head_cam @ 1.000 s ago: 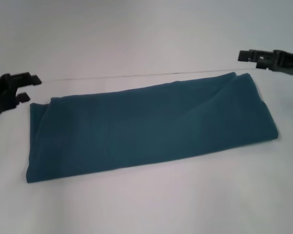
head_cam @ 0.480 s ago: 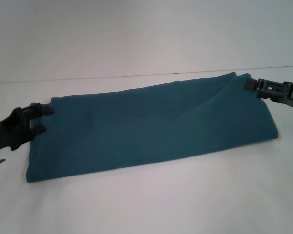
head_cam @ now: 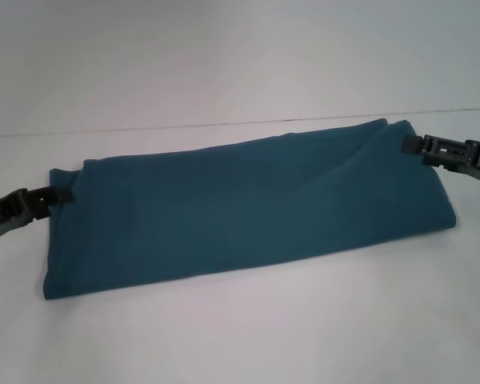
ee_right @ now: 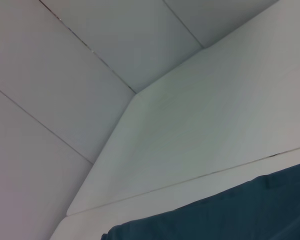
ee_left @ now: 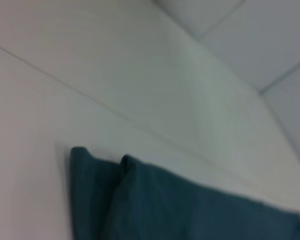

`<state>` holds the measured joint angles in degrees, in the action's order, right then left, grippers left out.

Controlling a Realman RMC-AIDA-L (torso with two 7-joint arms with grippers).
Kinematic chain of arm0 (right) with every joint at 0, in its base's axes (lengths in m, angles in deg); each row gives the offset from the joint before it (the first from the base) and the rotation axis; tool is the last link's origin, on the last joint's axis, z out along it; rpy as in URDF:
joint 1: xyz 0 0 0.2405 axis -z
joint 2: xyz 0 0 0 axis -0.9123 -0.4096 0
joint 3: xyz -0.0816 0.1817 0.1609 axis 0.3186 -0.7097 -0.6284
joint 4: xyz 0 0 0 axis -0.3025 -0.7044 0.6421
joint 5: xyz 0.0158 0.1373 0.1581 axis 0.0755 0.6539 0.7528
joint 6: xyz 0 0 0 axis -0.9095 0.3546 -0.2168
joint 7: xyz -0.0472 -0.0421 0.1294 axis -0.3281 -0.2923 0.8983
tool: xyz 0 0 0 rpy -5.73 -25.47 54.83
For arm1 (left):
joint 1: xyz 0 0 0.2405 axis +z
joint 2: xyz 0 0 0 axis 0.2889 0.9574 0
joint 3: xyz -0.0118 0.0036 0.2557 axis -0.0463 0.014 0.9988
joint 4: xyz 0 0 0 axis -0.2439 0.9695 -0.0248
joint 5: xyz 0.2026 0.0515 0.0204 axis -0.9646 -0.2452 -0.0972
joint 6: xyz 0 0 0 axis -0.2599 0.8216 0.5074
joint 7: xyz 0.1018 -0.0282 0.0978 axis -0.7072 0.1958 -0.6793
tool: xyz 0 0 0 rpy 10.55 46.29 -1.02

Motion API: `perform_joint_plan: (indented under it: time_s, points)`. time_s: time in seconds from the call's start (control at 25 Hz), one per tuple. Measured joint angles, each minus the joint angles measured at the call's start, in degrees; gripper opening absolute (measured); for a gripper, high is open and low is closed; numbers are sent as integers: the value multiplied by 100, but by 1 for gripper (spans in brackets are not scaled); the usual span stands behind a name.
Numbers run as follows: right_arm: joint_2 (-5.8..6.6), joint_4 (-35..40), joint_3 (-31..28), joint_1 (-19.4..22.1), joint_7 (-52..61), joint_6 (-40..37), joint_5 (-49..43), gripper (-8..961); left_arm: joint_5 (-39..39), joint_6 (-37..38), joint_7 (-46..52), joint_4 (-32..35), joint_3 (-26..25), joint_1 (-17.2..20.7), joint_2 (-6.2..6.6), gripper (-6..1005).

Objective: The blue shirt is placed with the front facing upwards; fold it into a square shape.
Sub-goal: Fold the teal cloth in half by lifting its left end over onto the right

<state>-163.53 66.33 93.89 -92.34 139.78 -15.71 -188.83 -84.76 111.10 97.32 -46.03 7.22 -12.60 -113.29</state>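
Note:
The blue shirt (head_cam: 248,204) lies folded into one long, flat teal strip across the white table (head_cam: 240,336). No lettering shows on its upper face. My left gripper (head_cam: 64,194) sits low at the strip's left end, hovering above the far corner of the cloth. At the right end, my right gripper (head_cam: 410,146) hovers well above the far corner there. One end of the blue shirt (ee_left: 180,210) appears in the left wrist view with layered folds at its edge. In the right wrist view, the blue shirt (ee_right: 230,215) shows as a far edge.
A thin seam (head_cam: 184,126) runs across the table just behind the shirt. White tabletop lies in front of the strip and behind it. Pale wall panels (ee_right: 65,75) stand beyond the table's far edge.
Both grippers came in from outside the strip's ends to its far corners. Over the last half second the left one dropped lower and the right one sank slightly. The shirt has not moved.

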Motion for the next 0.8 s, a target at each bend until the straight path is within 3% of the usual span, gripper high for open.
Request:
perform_joint_plan:
  time_s: [0.2,0.64,0.8]
  points:
    - [6,1,-2,-12,-7,-14,-5,927,-871,210,99,139,31,-288,79,626]
    - [7,-34,-2,12,-9,-9,-14,928,-1539,171,1068,154,89,-695,171,633]
    - [15,-46,-2,6,-11,16,-14,927,-1544,125,1156,204,36,-695,162,738]
